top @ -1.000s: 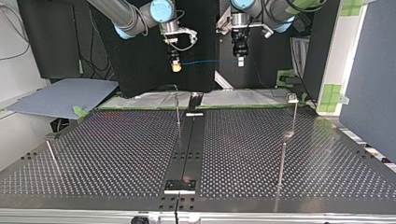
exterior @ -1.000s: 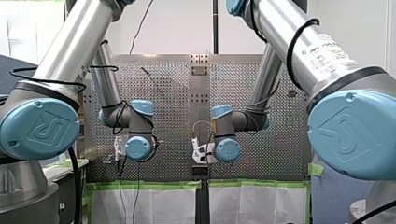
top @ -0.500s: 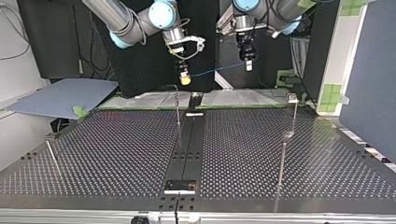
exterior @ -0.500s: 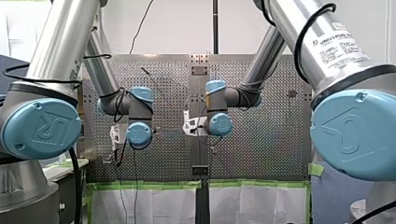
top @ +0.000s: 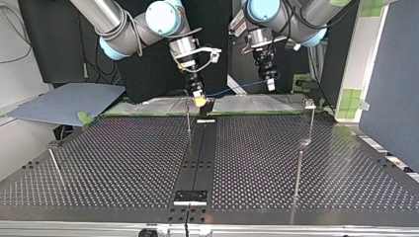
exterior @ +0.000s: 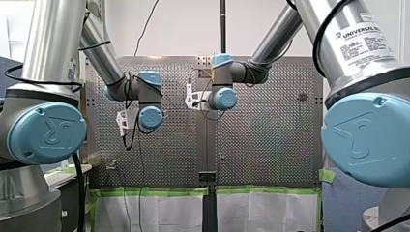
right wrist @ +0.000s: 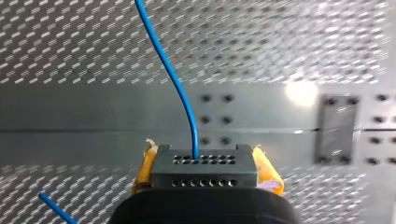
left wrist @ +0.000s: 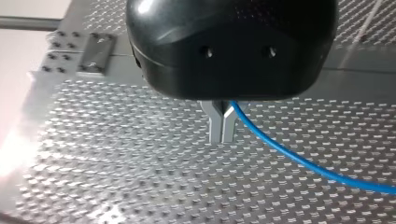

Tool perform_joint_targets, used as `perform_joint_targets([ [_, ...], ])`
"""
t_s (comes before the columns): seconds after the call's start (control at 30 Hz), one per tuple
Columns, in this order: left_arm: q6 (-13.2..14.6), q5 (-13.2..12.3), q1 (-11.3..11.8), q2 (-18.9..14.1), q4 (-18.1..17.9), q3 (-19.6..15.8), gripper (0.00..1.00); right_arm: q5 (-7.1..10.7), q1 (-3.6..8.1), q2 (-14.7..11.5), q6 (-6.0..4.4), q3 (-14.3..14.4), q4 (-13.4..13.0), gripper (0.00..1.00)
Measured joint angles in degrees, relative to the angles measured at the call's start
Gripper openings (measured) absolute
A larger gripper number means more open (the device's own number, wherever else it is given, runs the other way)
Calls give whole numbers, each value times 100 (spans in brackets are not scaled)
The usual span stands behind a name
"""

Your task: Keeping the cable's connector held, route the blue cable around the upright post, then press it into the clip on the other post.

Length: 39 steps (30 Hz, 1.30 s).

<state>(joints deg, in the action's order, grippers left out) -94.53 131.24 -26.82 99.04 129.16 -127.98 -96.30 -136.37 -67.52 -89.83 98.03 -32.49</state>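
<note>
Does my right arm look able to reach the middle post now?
Probably yes: the right gripper, holding the connector, hangs near the post, nothing between, and the cable runs away to the left gripper.

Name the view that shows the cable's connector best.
The right wrist view: the connector sits between the yellow pads of my right gripper, blue cable leaving it. The top view shows only the pads; front and left wrist views, none of it.
</note>
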Motion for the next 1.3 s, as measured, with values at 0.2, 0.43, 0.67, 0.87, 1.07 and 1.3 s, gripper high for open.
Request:
perform_joint_targets([
  [0.2,5,98,45,-293,292,292,0,110,4,-286,-1,-297,298,0],
  [0.43,28,120,131,-617,618,617,0,238,37,-385,-36,-641,641,0],
  [0.67,41,104,283,-972,973,972,0,443,146,-359,-235,-869,738,0],
  [0.87,42,18,395,-1292,1294,1293,0,603,243,-249,-346,-993,736,0],
  [1.07,40,-210,514,-1609,1608,1608,0,716,295,-161,-421,-1227,772,0],
  [1.3,48,-445,682,-1856,1940,1941,0,885,304,-155,-544,-1570,966,0],
])
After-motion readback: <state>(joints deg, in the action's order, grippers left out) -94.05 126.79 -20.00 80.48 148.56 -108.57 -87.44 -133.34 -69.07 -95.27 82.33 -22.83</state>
